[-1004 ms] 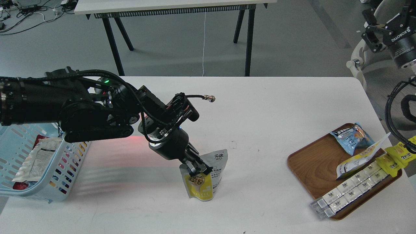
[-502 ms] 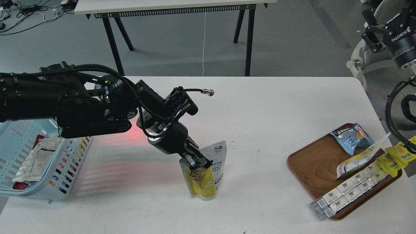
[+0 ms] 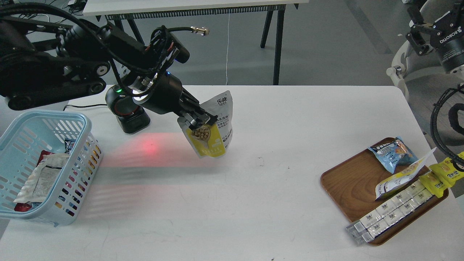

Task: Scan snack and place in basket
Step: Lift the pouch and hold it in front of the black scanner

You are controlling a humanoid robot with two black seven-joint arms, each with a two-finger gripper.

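1. Since a second ago, the left arm has risen and swung back toward the far left of the table, carrying the snack [image 3: 210, 130] up off the tabletop where its bottom edge had been resting.
2. The left gripper [image 3: 197, 121] is clenched on the snack at the pouch's left edge, just above the picture of round beans; the pouch hangs tilted, silvery-white top upward and to the right, yellow part downward.
3. The snack now hangs in the air above the white table [image 3: 253, 188], just right of a small black scanner [image 3: 127, 112] with a green light that stands on the far left part of the table.
4. A red glow [image 3: 150, 146] lies on the tabletop in front of the scanner, to the left of the pouch's lower end.
5. The basket [image 3: 81, 125] sits at the table's left edge, well apart from the snack, with a few packets already inside.
6. The right gripper [image 3: 427, 25] is raised at the upper right, off the table; its fingers appear spread apart with nothing between them.
7. A brown wooden tray [image 3: 344, 185] at the right holds a blue snack bag [image 3: 393, 152], yellow packets and a row of white ones.
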